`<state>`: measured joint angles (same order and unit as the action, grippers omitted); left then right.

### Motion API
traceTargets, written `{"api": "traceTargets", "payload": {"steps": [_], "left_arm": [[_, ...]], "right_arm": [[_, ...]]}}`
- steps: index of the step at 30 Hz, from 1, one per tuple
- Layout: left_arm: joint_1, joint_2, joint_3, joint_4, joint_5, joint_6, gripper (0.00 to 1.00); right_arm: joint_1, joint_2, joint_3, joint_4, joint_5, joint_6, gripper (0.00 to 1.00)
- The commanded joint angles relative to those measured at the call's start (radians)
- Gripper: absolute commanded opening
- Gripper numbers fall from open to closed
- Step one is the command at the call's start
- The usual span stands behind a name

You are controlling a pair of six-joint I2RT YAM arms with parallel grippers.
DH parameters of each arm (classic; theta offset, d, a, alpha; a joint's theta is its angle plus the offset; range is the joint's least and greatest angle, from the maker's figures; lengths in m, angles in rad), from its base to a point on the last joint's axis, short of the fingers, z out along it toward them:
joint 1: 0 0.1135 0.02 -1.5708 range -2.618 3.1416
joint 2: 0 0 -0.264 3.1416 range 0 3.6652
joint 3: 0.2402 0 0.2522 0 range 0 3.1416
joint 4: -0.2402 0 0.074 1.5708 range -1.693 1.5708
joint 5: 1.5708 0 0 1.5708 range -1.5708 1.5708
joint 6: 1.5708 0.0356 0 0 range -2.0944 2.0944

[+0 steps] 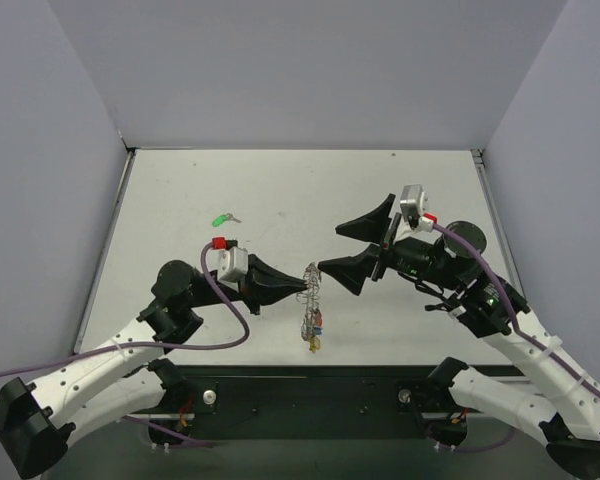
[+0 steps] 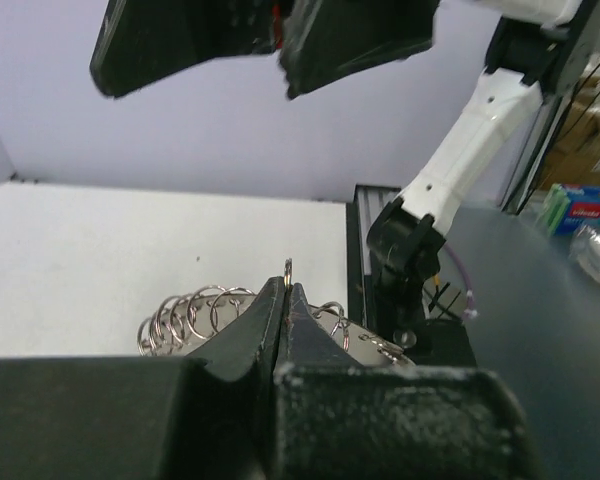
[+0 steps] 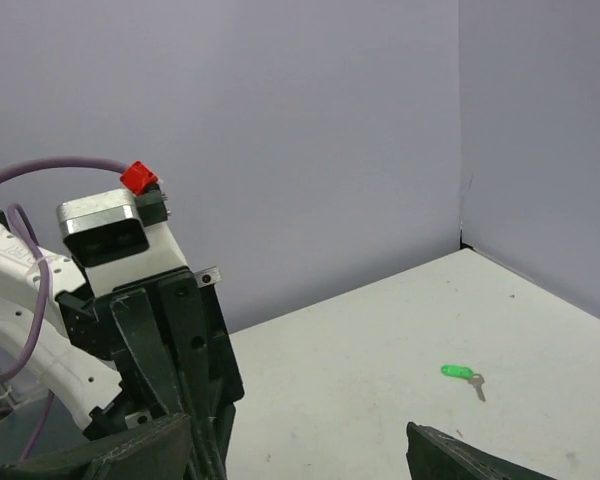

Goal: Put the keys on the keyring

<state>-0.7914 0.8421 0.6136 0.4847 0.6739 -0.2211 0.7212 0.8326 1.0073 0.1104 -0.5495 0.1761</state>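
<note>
Left pincer [image 2: 287,292] fills the foreground of its own wrist view, its two black fingers pressed together on a wire loop of the keyring [image 2: 195,315]. No brand or writing can be read on the arms. A blue-and-green pack [image 2: 587,206] off the tabletop's edge carries a red label too blurred to make out.

One keyring is in view: silvery, built of many small wire loops strung into a coil that fans out on both sides of the clamping fingers. From above it appears edge-on, hanging down from the fingertips near the front middle of the tabletop [image 1: 280,190]. Keys [image 1: 315,328] dangle from its lower part, with three coloured heads countable: red, blue and yellow. A fourth, the green key [image 1: 220,219], lies alone on the tabletop, well apart to the left rear.

Right pincer [image 1: 330,250] hovers just right of the ring, fingers spread wide and holding nothing.
</note>
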Motion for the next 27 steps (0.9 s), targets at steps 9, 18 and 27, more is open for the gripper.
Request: {"api": "traceTargets", "payload": {"steps": [9, 18, 27], "left_arm": [[-0.002, 0.008, -0.106, 0.655, -0.013, -0.181, 0.0], [-0.003, 0.078, -0.114, 0.839, -0.065, -0.276, 0.0], [-0.003, 0.101, -0.097, 0.851, -0.073, -0.287, 0.0]], "right_arm": [[-0.037, -0.01, 0.019, 0.075, -0.222, 0.023, 0.9], [-0.037, 0.054, 0.004, 0.242, -0.374, 0.132, 0.81], [-0.036, 0.108, -0.004, 0.328, -0.429, 0.189, 0.61]]}}
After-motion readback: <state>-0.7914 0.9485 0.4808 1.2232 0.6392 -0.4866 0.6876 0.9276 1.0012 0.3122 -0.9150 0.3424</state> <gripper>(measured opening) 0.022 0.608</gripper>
